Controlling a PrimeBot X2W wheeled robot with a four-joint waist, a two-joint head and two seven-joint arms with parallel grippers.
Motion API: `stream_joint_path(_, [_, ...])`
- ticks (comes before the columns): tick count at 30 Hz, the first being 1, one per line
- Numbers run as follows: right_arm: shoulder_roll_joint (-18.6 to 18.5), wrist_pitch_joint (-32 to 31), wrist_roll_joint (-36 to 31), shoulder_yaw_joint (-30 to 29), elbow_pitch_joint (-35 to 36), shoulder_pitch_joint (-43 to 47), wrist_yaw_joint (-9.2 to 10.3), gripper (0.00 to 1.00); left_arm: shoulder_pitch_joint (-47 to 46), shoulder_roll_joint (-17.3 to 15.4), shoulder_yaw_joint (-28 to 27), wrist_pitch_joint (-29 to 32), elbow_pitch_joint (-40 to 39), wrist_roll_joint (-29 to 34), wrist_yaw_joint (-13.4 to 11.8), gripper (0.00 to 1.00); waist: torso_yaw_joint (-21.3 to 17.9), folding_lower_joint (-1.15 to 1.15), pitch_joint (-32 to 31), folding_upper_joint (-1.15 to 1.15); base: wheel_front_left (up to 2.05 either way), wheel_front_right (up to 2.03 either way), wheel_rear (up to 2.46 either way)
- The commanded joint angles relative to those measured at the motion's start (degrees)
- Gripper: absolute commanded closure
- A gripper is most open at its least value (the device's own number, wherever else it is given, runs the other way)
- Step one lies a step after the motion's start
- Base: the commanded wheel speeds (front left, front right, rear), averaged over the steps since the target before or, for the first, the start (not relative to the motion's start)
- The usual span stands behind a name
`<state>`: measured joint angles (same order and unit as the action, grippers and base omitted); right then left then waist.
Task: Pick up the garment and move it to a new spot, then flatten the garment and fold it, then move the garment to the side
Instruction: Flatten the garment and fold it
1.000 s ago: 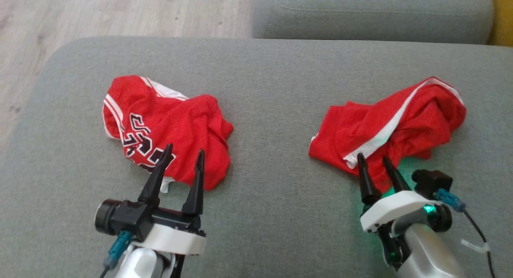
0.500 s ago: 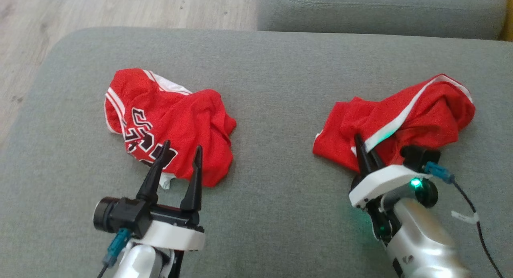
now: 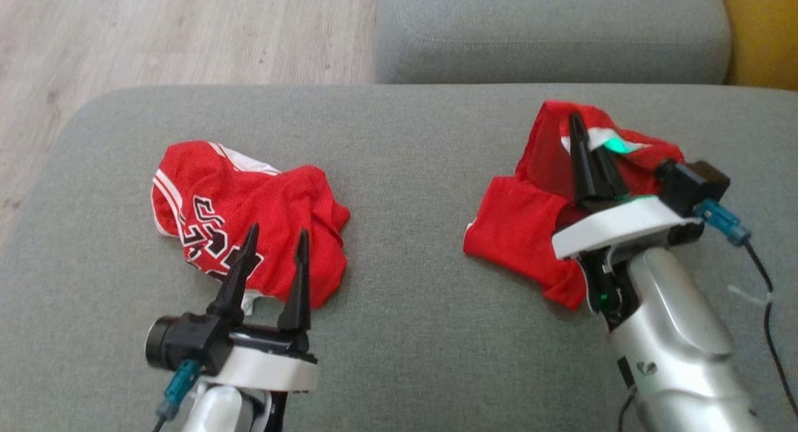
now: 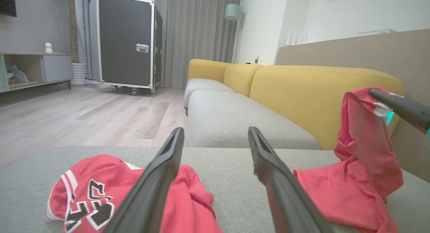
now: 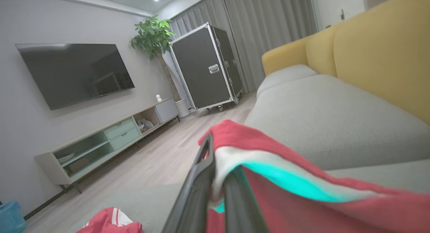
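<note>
A crumpled pair of red shorts (image 3: 517,226) with a white stripe lies at the right of the grey sofa seat (image 3: 411,170). My right gripper (image 3: 586,136) is shut on its white-striped edge and holds that part up off the seat, while the rest hangs down and trails on the cushion. The right wrist view shows the cloth (image 5: 302,206) pinched between the fingers (image 5: 201,179). A red jersey (image 3: 249,195) with black numbers lies bunched at the left. My left gripper (image 3: 277,231) stands open at its near edge, nothing between its fingers.
The seat's left edge drops to a wooden floor (image 3: 156,33). A second grey cushion (image 3: 548,33) lies beyond, with a yellow backrest (image 4: 319,95) at the right. A black wheeled case (image 4: 127,41) and a low TV cabinet (image 5: 100,145) stand far off.
My right gripper closed on the shorts' striped edge and lifted it up and away from me. The head camera shifted. The left gripper and the jersey stayed put.
</note>
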<state>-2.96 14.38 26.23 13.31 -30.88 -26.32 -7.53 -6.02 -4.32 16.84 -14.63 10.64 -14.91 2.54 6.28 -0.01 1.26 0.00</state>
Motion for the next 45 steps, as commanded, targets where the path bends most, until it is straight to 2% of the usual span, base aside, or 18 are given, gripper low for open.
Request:
stream_joint_path(1, [0.08,0.62,-0.66,1.23,2.32,-3.22,0.04,1.0,-1.03,0.15,-2.2,-0.37,-1.76,-0.21,0.11,0.0,-0.06,0.01,-0.59,0.0,0.0,0.0,0.0])
stream_joint_path(9, [0.08,0.22,-1.16,4.21,2.17,-12.18,0.04,1.0,0.53,0.79,-3.03,-0.37,-1.63,-0.04,0.22,0.0,1.45,0.01,-3.1,0.0,0.0,0.0,0.0])
stream_joint_path(19, [0.08,0.53,8.81,5.27,4.29,-24.62,0.04,1.0,2.57,1.17,-4.61,-0.37,-2.22,0.1,-0.24,0.0,2.39,0.01,-4.7,0.0,0.0,0.0,0.0])
stream_joint_path(22, [0.08,0.59,7.78,0.68,4.29,-23.57,0.04,1.0,2.99,1.22,-5.12,-0.37,-2.63,0.31,-0.38,0.0,1.93,0.01,-4.81,0.0,0.0,0.0,0.0])
stream_joint_path(25, [-0.06,0.6,4.06,-5.28,2.04,-18.44,0.04,1.0,3.06,1.27,-5.43,-0.37,-3.19,0.52,-0.52,0.0,1.22,0.01,-4.58,0.0,0.0,0.0,0.0])
stream_joint_path(29, [-2.01,-0.91,-1.88,-17.38,-4.07,-9.49,0.04,1.0,3.11,1.33,-5.34,-0.37,-3.58,0.72,-0.28,0.0,0.05,0.01,-3.75,0.0,0.0,0.0,0.0])
stream_joint_path(31, [-2.49,-2.75,-6.15,-25.35,-8.24,-5.69,0.04,1.0,3.1,1.35,-5.11,-0.37,-3.58,0.77,-0.13,0.0,-0.56,0.01,-3.3,0.0,0.0,0.0,0.0])
stream_joint_path(32, [-2.58,-3.6,-9.12,-30.0,-10.3,-4.22,0.04,0.82,3.09,1.36,-5.1,-0.37,-3.63,0.76,-0.12,0.0,-0.99,0.01,-2.88,0.0,0.0,0.0,0.0])
stream_joint_path(33, [-2.27,-4.74,-11.56,-34.71,-12.14,-3.23,0.04,0.0,3.0,1.37,-5.06,-0.37,-3.63,0.77,-0.04,0.0,-1.36,0.01,-2.48,0.0,0.0,0.0,0.0])
stream_joint_path(34, [-1.31,-6.66,-16.7,-41.11,-13.98,-2.11,0.04,0.0,2.78,1.38,-5.04,-0.37,-3.53,0.94,0.1,0.0,-2.18,0.01,-1.84,0.0,0.0,0.0,0.0])
stream_joint_path(36, [-0.45,-6.89,-20.43,-45.25,-13.46,-2.08,0.04,0.0,2.46,1.39,-5.0,-0.37,-3.4,1.17,0.29,0.0,-2.92,0.01,-1.31,0.0,0.0,0.0,0.0])
stream_joint_path(38, [-0.04,-6.48,-22.62,-46.99,-12.23,-2.63,0.04,0.0,2.11,1.39,-5.13,-0.37,-3.34,1.29,0.38,0.0,-3.71,0.01,-1.01,0.0,0.0,0.0,0.0])
stream_joint_path(41, [0.04,-4.12,-19.53,-41.44,-12.83,-4.07,0.04,0.0,1.5,1.41,-5.18,-0.37,-3.24,1.39,0.52,0.0,-4.55,0.01,-0.77,0.0,0.0,0.0,0.0])
stream_joint_path(45, [0.06,-0.75,-14.7,-28.36,-8.69,-2.59,0.04,0.0,1.03,1.42,-5.24,-0.37,-3.34,1.34,0.58,0.0,-5.49,0.01,-0.72,0.0,0.0,0.0,0.0])
